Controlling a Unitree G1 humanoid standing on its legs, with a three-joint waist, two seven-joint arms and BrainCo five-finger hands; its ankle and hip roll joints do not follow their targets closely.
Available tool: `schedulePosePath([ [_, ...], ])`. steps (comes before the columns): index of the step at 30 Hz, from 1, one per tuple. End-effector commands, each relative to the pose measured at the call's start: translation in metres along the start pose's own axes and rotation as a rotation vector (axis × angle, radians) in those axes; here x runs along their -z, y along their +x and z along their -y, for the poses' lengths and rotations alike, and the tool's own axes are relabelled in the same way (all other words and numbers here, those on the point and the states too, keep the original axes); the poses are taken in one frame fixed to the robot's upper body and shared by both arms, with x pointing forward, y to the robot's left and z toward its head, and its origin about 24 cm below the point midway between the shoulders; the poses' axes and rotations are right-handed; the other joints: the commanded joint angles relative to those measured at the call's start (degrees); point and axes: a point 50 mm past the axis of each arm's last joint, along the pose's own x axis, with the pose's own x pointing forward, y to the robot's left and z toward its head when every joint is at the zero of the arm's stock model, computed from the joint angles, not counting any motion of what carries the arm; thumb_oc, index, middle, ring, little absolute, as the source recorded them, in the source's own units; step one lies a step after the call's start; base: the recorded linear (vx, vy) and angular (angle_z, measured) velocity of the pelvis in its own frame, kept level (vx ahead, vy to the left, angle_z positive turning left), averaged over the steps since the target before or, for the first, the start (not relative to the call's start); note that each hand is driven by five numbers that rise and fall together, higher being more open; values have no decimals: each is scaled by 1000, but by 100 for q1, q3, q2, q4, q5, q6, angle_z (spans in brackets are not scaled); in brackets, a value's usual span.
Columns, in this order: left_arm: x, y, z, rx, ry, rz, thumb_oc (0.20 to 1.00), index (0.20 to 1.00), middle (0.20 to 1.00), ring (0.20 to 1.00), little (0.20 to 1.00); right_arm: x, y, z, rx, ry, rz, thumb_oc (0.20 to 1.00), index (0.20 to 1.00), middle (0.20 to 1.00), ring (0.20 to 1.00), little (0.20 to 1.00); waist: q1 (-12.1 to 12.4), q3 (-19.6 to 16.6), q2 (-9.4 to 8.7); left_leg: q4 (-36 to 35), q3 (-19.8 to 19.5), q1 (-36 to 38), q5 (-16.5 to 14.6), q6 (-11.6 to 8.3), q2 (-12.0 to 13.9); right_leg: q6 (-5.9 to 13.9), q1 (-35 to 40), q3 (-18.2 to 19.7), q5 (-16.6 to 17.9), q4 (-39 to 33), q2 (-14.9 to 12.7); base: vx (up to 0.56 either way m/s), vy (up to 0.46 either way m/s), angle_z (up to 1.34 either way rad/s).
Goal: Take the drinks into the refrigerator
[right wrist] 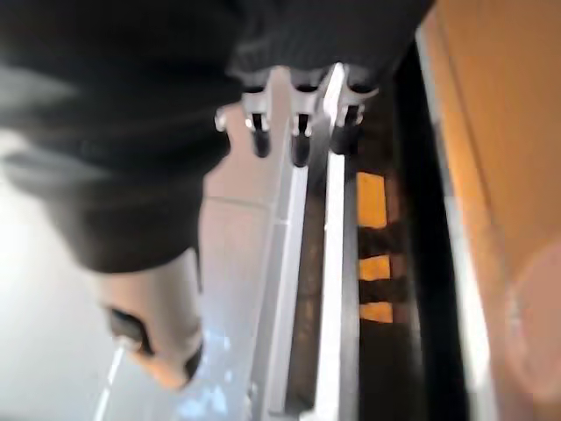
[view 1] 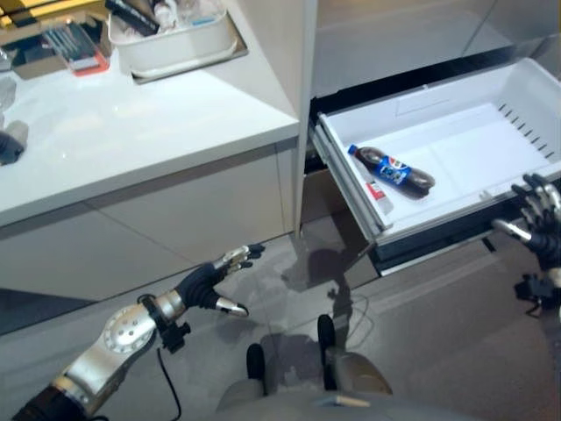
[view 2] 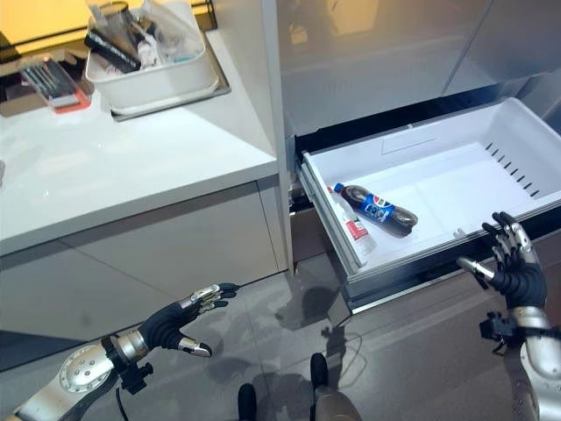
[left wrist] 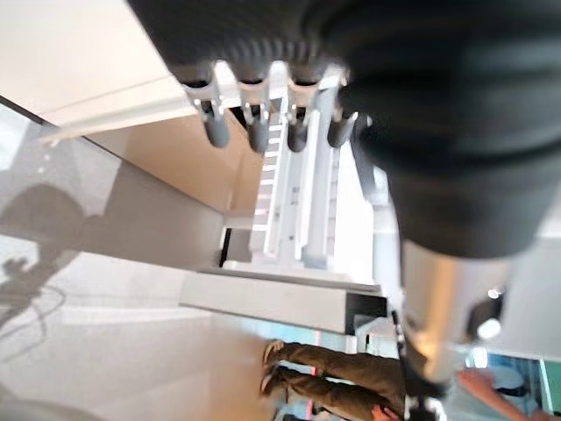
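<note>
The refrigerator's white drawer [view 1: 436,224] stands pulled out at the right. Inside it a dark cola bottle [view 1: 393,170] with a blue label lies on its side. A second bottle [view 2: 351,226] with a red and white label lies against the drawer's left wall. My right hand [view 2: 514,274] is at the right end of the drawer's front edge, open, its fingers [right wrist: 298,133] spread close to the rim and holding nothing. My left hand [view 1: 207,284] hovers high over the floor in front of the cabinet, open and empty, its fingers [left wrist: 254,124] straight.
A white counter [view 1: 131,123] runs along the left, with a white basin [view 1: 180,48] of utensils and a red-edged tray [view 1: 77,51] at its back. Grey floor [view 2: 412,351] lies before the drawer. A person's legs [left wrist: 324,373] stand off to one side.
</note>
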Motion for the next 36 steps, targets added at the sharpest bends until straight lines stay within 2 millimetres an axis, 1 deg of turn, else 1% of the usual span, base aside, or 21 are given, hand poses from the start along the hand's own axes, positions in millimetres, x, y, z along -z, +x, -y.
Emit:
schedulePosePath([
  [1, -2, -14, -9, -74, -5, 49, 1000, 1000, 1000, 1000, 1000, 15, -19, 4, -17, -59, -66, 1000, 1000, 1000, 1000, 1000, -131, -315, -240, 9, -109, 126, -195, 290, -415, 359, 234, -199, -489, 436, -44, 62, 19, -19],
  [2, 0, -16, -10, -85, -13, 43, 1000, 1000, 1000, 1000, 1000, 24, -26, 3, -14, -57, -112, 1000, 1000, 1000, 1000, 1000, -142, -356, -243, 9, -78, 158, -208, 292, -416, 373, 261, -180, -473, 422, -45, 42, 9, -14],
  [3, 0, -16, -10, -85, -13, 42, 1000, 1000, 1000, 1000, 1000, 24, -26, 3, -15, -56, -113, 1000, 1000, 1000, 1000, 1000, -140, -358, -247, 9, -72, 162, -211, 293, -416, 373, 266, -175, -471, 418, -44, 49, 24, -13],
  [4, 2, -19, -11, -103, -16, 35, 1000, 1000, 1000, 1000, 1000, 37, -37, 5, -14, -73, -185, 1000, 1000, 1000, 1000, 1000, -154, -415, -238, 9, -23, 209, -231, 303, -428, 386, 305, -116, -471, 401, -40, 31, 19, -18],
  [5, 2, -20, -11, -104, -16, 34, 1000, 1000, 1000, 1000, 1000, 37, -37, 5, -15, -73, -185, 1000, 1000, 1000, 1000, 1000, -151, -417, -241, 9, -16, 212, -234, 304, -428, 387, 307, -110, -470, 399, -39, 40, 30, -23],
  [6, 3, -21, -12, -111, -14, 30, 1000, 1000, 1000, 1000, 1000, 44, -41, 4, -13, -79, -219, 915, 915, 915, 915, 915, -160, -445, -240, 9, 22, 236, -244, 307, -431, 394, 314, -86, -461, 395, -43, 33, 27, -16],
  [7, 5, -23, -12, -123, -20, 27, 1000, 1000, 1000, 1000, 1000, 58, -52, 4, -10, -81, -294, 429, 429, 429, 429, 429, -164, -476, -233, 9, 64, 279, -265, 323, -441, 411, 342, -33, -456, 387, -44, 39, 32, -19],
  [8, 4, -22, -12, -124, -20, 31, 1000, 1000, 1000, 1000, 1000, 65, -57, 3, -9, -79, -334, 200, 200, 200, 200, 200, -162, -491, -231, 9, 90, 298, -280, 332, -454, 416, 351, -2, -450, 384, -43, 30, 21, -17],
  [9, 4, -23, -12, -124, -20, 30, 1000, 1000, 1000, 1000, 1000, 66, -57, 3, -10, -79, -334, 200, 200, 200, 200, 200, -158, -490, -233, 9, 97, 301, -282, 333, -453, 417, 351, 5, -450, 383, -41, 7, 24, -21],
  [10, 4, -22, -12, -127, -15, 34, 1000, 1000, 1000, 1000, 1000, 79, -66, 2, -16, -85, -412, 200, 200, 200, 200, 200, -155, -497, -224, 9, 142, 312, -299, 349, -468, 433, 348, 54, -439, 381, -44, -4, 24, -12],
  [14, 3, -20, -12, -133, -8, 39, 1000, 1000, 1000, 1000, 1000, 98, -80, -4, -51, -117, -526, 200, 200, 200, 200, 200, -124, -475, -214, 9, 206, 333, -311, 373, -497, 438, 339, 120, -426, 398, -38, 5, 18, -13],
  [15, 2, -20, -12, -138, -5, 49, 1000, 1000, 1000, 1000, 1000, 110, -87, -8, -85, -163, -599, 200, 200, 200, 200, 200, -92, -447, -202, 9, 214, 349, -317, 391, -510, 442, 352, 139, -432, 404, -43, 15, 23, -17],
  [19, -2, -15, -13, -154, -14, 82, 1000, 1000, 1000, 1000, 1000, 122, -85, -18, -112, -205, -640, 200, 200, 200, 200, 200, -38, -377, -194, 9, 212, 360, -311, 408, -529, 448, 355, 149, -446, 432, -55, 2, 8, -9],
  [20, -4, -11, -13, -161, -14, 103, 1000, 1000, 1000, 1000, 1000, 124, -81, -25, -123, -209, -638, 200, 200, 200, 200, 200, -2, -358, -193, 14, 195, 374, -316, 418, -538, 445, 386, 138, -464, 432, -65, 12, 4, -5],
  [22, -6, -9, -12, -162, -13, 115, 1000, 1000, 1000, 1000, 1000, 126, -78, -30, -141, -227, -637, 200, 200, 200, 200, 200, 19, -330, -198, 18, 181, 391, -320, 425, -540, 445, 414, 131, -476, 434, -69, 7, -3, -2],
  [23, -9, -6, -13, -160, -1, 130, 1000, 1000, 1000, 1000, 1000, 128, -71, -38, -184, -273, -633, 200, 200, 200, 200, 200, 72, -301, -200, 22, 134, 410, -328, 440, -545, 436, 448, 115, -498, 442, -82, 0, 0, 0],
  [24, -9, -6, -13, -160, 0, 130, 1000, 1000, 1000, 1000, 1000, 128, -70, -39, -184, -274, -632, 200, 200, 200, 200, 200, 68, -294, -202, 22, 132, 413, -329, 441, -545, 436, 452, 112, -500, 443, -83, 0, 0, 0],
  [25, -14, -2, -12, -152, 8, 153, 1000, 1000, 1000, 1000, 1000, 129, -61, -46, -205, -299, -616, 200, 200, 200, 200, 200, 123, -266, -213, 31, 97, 427, -332, 449, -555, 428, 479, 85, -517, 454, -89, 0, 0, 0],
  [32, -27, 10, -9, -118, 35, 211, 1000, 1000, 1000, 1000, 1000, 139, -43, -64, -241, -367, -636, 200, 200, 200, 200, 200, 294, -202, -250, 20, -29, 441, -329, 452, -549, 405, 570, -59, -571, 441, -118, 13, -22, 15],
  [33, -31, 14, -8, -105, 32, 229, 1000, 1000, 1000, 1000, 1000, 142, -36, -69, -246, -398, -645, 200, 200, 200, 200, 200, 369, -181, -256, 17, -86, 441, -314, 454, -543, 394, 582, -122, -590, 462, -127, 9, -25, 13],
  [36, -34, 18, -7, -99, 33, 244, 1000, 1000, 1000, 1000, 1000, 142, -29, -74, -253, -416, -640, 200, 200, 200, 200, 200, 410, -161, -269, 9, -150, 454, -311, 452, -543, 388, 608, -171, -606, 472, -133, 13, -24, 25],
])
